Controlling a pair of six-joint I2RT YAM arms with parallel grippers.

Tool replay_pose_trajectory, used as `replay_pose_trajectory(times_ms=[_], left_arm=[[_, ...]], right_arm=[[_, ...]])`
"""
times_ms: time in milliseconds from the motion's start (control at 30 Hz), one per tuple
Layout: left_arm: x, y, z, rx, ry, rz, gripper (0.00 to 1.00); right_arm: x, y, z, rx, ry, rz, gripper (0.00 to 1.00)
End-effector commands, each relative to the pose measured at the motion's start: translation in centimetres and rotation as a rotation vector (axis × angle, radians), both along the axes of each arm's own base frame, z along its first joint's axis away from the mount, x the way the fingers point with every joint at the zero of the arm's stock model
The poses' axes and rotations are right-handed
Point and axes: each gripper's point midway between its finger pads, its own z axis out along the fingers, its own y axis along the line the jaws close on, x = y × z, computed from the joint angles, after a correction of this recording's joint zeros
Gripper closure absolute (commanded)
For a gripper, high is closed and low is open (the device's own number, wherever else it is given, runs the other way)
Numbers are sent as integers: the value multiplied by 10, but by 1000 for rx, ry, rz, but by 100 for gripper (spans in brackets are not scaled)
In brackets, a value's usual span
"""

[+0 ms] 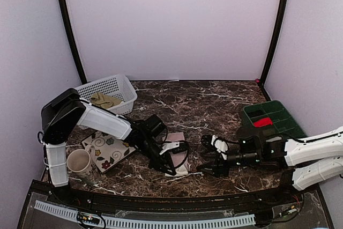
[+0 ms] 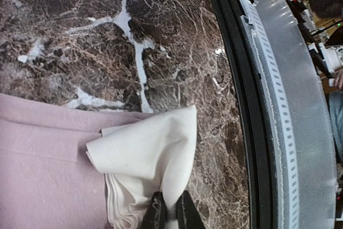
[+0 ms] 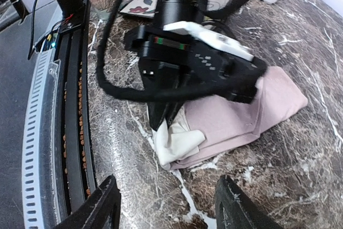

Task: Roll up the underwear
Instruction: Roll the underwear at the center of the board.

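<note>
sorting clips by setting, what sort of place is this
Likely a robot test booth staged as a home laundry spot, not a real room: plain lilac walls box in a marble-look table holding a white basket, a green bin and the pink underwear.

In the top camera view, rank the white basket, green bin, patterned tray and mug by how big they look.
1. white basket and green bin: look alike, no ranking between them
2. patterned tray
3. mug
</note>
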Motion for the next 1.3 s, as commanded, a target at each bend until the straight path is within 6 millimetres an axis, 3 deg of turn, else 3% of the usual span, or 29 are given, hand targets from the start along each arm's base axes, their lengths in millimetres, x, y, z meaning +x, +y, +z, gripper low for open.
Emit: replay_pose_trajectory(times_ms=[0,233,433,633,833,1033,1167,1267], left_arm=[[-15,11,-14,73,217,-27,98],[-2,13,-24,81,274,-22,97],[0,11,-26,75,289,-27,97],[-1,13,-28,75,292,-30,96],[1,13,-30,80,277,-31,94],[3,14,-29,83,263,-33,89],[8,11,-17,69,232,-27,72],[18,13,-4,50,179,15,60]], right_arm=[[-8,15,-12,-34,-145,82,42],[-20,45,-32,-89,-277,215,44],[-11,63,-44,-125,-360,249,46],[-6,70,-55,-148,-366,249,48],[4,67,-85,-225,-350,207,51],[-2,61,-104,-277,-287,224,73],[-11,63,-103,-269,-215,240,93],[-19,67,-96,-244,-147,256,99]])
